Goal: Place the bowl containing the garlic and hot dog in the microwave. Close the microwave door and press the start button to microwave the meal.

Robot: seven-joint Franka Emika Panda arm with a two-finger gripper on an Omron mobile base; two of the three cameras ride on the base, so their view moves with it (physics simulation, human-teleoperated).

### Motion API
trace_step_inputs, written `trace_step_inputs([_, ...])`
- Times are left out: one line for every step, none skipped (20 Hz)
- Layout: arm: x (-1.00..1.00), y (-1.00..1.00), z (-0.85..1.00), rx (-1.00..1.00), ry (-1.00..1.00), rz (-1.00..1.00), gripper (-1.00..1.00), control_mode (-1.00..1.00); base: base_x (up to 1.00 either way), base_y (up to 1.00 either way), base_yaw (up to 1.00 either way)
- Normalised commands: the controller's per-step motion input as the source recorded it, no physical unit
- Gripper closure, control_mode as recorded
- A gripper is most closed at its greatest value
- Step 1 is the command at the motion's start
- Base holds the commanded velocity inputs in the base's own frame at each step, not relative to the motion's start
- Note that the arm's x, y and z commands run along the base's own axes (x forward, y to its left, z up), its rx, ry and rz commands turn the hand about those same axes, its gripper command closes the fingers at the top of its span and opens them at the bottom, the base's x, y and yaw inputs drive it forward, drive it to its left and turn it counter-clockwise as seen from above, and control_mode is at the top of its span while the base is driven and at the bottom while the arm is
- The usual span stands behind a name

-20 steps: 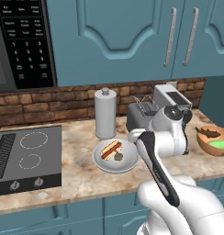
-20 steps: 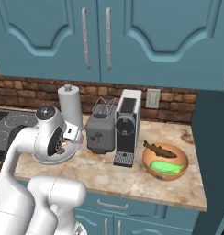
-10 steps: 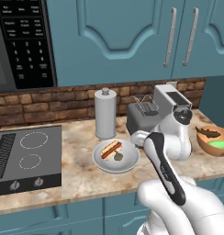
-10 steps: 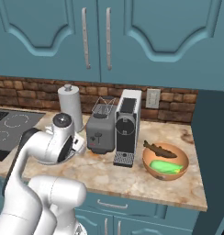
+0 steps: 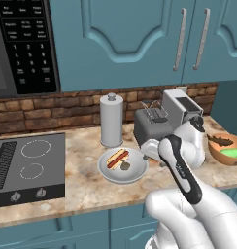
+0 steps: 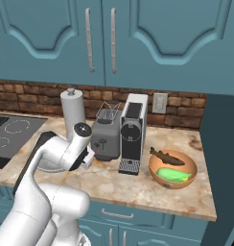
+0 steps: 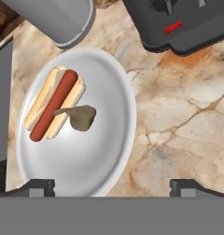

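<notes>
Marble counter (image 5: 86,180) holds the bowl (image 5: 135,172), beneath teal cabinets (image 5: 120,39)

Left base view: my arm (image 5: 181,165) reaches over the marble counter (image 5: 86,182) beside the bowl (image 5: 135,170) holding hot dog (image 5: 116,157) and garlic (image 5: 125,166), before canister (image 5: 111,120) and toaster (image 5: 152,126).

Tight at the back of the bowl, open marble in front

The bowl (image 5: 123,165) sat with the grey canister (image 5: 111,119) close behind it and the toaster (image 5: 152,126) near its right rear; the cooktop (image 5: 28,168) lay to its left. Bare surface (image 7: 182,133) lay open beside the rim and toward the front edge, where the wide-spread tool (image 7: 113,186) hovered
</notes>
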Motion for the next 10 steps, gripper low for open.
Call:
trace_step_inputs([0.00,0.00,-0.41,0.13,-0.05,0.00,-1.00,-1.00,0.00,0.00,0.00])
trace_step_inputs([0.00,0.00,-0.36,0.13,-0.04,0.01,-1.00,-1.00,0.00,0.00,0.00])
trace_step_inputs([0.00,0.00,-0.34,0.11,-0.03,0.01,-1.00,-1.00,0.00,0.00,0.00])
trace_step_inputs([0.00,0.00,-0.38,0.05,0.00,0.02,-1.00,-1.00,0.00,0.00,0.00])
trace_step_inputs([0.00,0.05,-0.37,0.04,0.00,0.02,-1.00,-1.00,0.00,0.00,0.00])
trace_step_inputs([0.00,0.09,-0.38,0.03,0.00,0.02,-1.00,-1.00,0.00,0.00,0.00])
trace_step_inputs([0.00,0.14,-0.36,0.02,0.00,0.02,-1.00,-1.00,0.00,0.00,0.00])
trace_step_inputs([0.00,0.23,-0.40,0.01,0.00,0.03,-1.00,-1.00,0.00,0.00,0.00])
trace_step_inputs([0.00,0.28,-0.41,0.00,0.00,0.03,-1.00,-1.00,0.00,0.00,0.00])
trace_step_inputs([0.00,0.34,-0.37,0.00,0.00,0.04,-1.00,-1.00,0.00,0.00,0.00])
